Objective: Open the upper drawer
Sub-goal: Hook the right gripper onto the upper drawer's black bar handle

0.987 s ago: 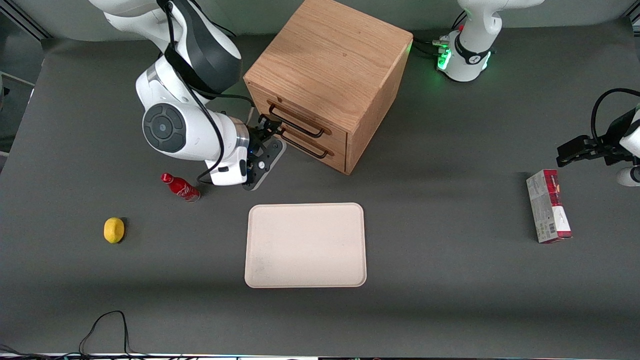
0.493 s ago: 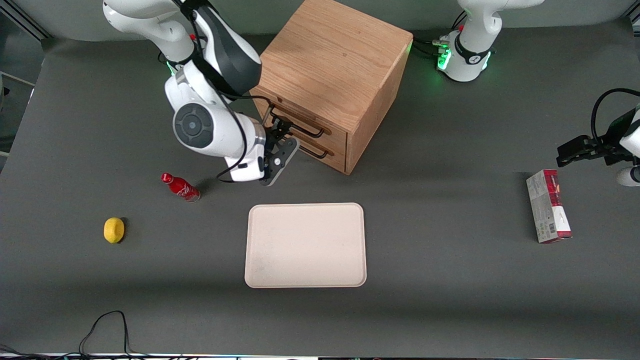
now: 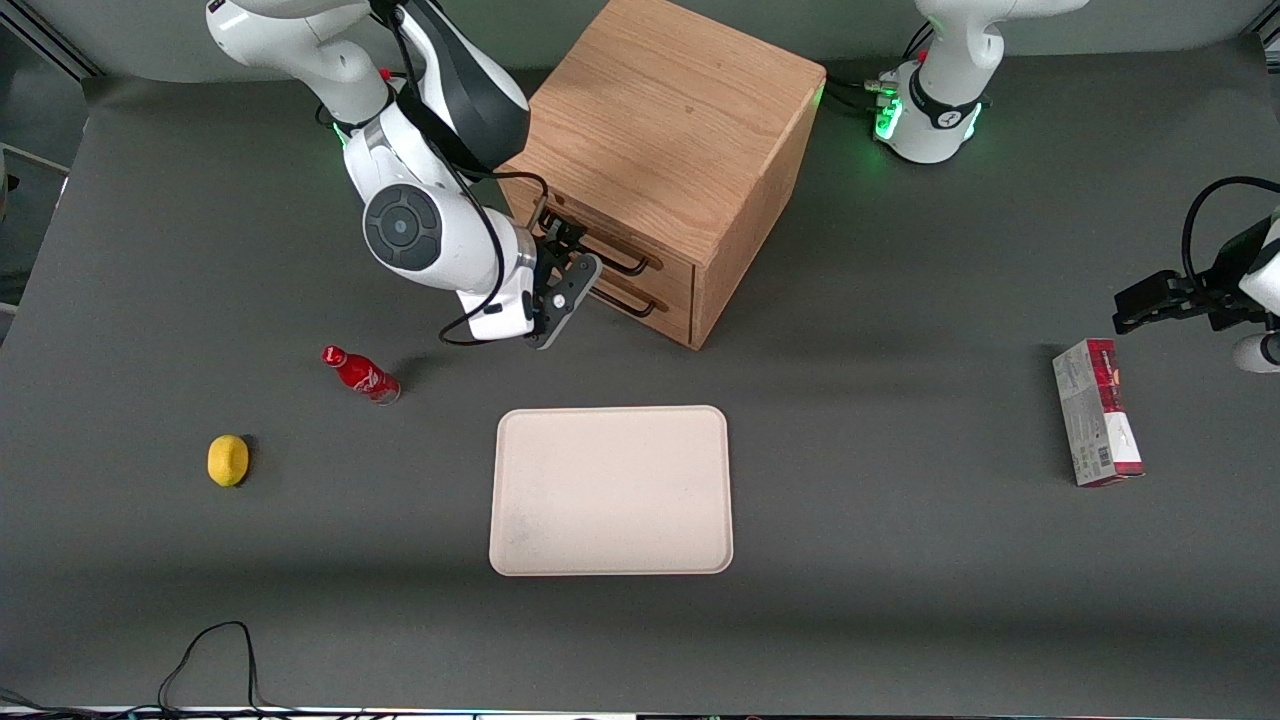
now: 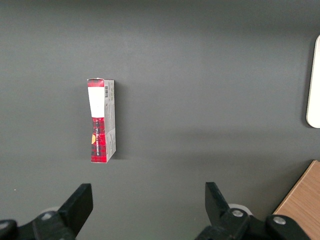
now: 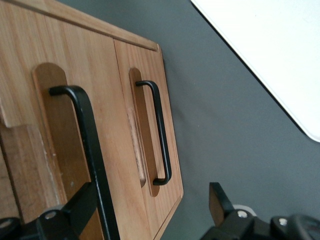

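Hovering with jaws spread wide, the black two-finger gripper [image 3: 556, 243] just in front of the oak cabinet's shallow light-wood upper drawer [image 3: 600, 246], straddling its long thin black bar handle [image 5: 92, 150], whose length is running crosswise between the fingers.

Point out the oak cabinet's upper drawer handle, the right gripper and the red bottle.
Upper drawer's black bar handle [image 5: 90, 150]: right wrist view, mid-bar.
Right gripper [image 3: 560, 240]: front view, between fingertips at the handle.
Red bottle [image 3: 362, 375]: front view, body.
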